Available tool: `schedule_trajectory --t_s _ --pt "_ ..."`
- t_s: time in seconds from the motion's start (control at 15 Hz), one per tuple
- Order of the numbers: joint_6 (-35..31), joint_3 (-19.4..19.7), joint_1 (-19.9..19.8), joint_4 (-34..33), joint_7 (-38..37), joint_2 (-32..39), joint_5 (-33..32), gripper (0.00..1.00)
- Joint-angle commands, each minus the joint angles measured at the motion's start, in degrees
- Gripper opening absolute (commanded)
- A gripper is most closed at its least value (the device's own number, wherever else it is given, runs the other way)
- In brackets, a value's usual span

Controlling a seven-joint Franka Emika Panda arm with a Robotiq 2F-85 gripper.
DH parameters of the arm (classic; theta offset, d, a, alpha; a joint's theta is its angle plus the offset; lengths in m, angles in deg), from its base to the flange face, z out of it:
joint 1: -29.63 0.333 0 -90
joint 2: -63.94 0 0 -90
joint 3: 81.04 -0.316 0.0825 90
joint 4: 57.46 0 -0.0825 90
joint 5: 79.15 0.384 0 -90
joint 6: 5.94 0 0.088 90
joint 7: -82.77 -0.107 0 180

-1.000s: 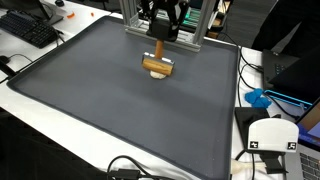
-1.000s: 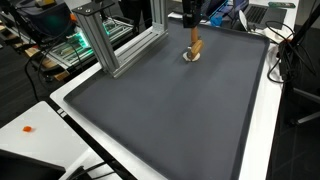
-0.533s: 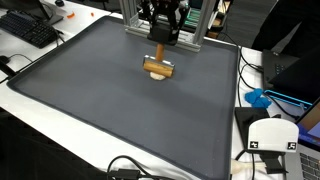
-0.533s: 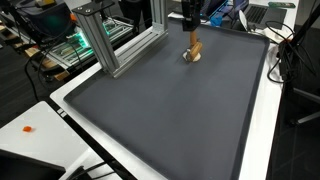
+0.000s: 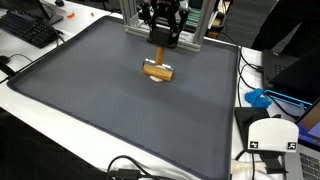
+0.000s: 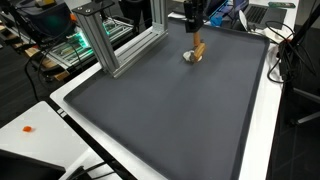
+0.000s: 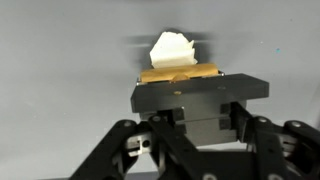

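Note:
My gripper [image 5: 160, 36] [image 6: 194, 20] is shut on the upright stem of a T-shaped wooden tool [image 5: 157, 69] [image 6: 198, 47] at the far side of a dark grey mat [image 5: 100, 90] [image 6: 170, 110]. The tool's crossbar hangs low over the mat. A small white lump [image 6: 188, 57] lies on the mat right beside and under it. In the wrist view the jaws [image 7: 187, 93] are closed together, with the wooden bar [image 7: 180, 73] just past them and the white lump [image 7: 170, 48] beyond it.
An aluminium frame [image 5: 203, 25] [image 6: 100, 40] stands on the mat close behind the gripper. A keyboard [image 5: 30, 30], a blue object [image 5: 258, 98], a white device [image 5: 270, 135] and cables [image 5: 130, 170] lie around the mat's edges. A small orange thing [image 6: 27, 129] sits on the white table.
The gripper and the wooden tool have shifted slightly down by the white lump, which still shows beside the tool.

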Motion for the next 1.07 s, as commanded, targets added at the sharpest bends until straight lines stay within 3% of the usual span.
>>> schedule_trajectory --t_s 0.0,0.6,1.0 --pt "0.4 0.6 0.9 0.9 -0.6 -0.2 -0.5 0.35" --pt "14.4 0.0 1.4 -0.2 2.1 -2.0 1.4 0.35" --pt "11.8 0.1 1.6 -0.8 0.7 -2.8 0.3 0.35"
